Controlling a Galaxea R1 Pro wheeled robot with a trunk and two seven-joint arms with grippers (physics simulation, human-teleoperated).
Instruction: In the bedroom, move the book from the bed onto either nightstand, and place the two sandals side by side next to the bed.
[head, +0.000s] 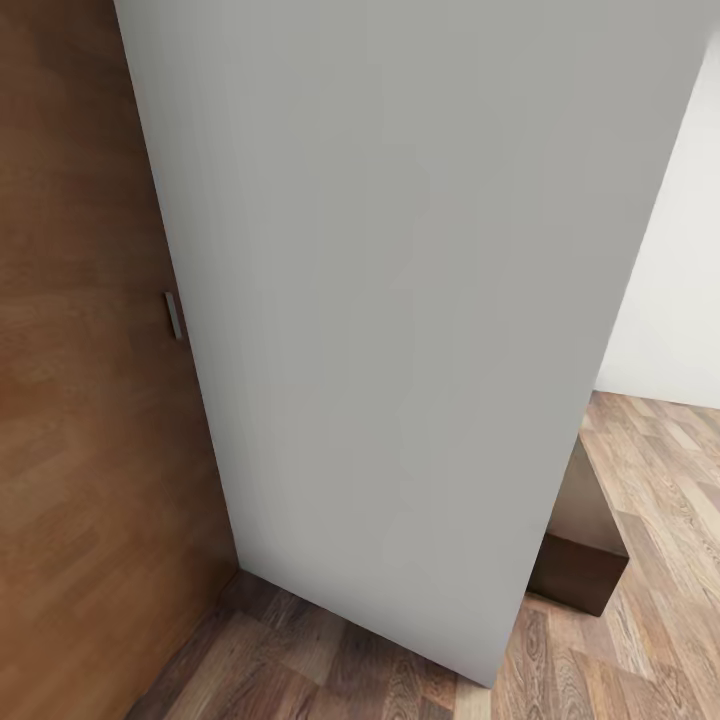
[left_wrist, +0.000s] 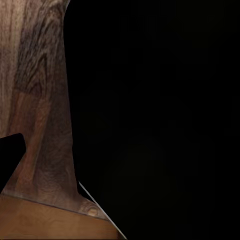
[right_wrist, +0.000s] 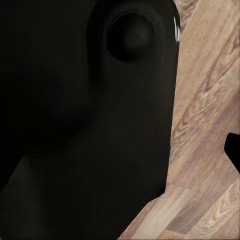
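The book, the bed and the two sandals are out of view. In the left wrist view a black finger juts in at the frame's edge over brown plank floor, beside a large black part of my own body. The right wrist view has a sliver of a black finger at the edge, with another dark rounded body part over lighter wood floor. Neither pair of jaws shows well enough to judge its state.
Close ahead in the head view stands a tall light grey panel. A brown wooden surface with a small metal handle is at its left. A dark brown boxy piece sticks out behind the panel's lower right. Plank floor and a white wall lie to the right.
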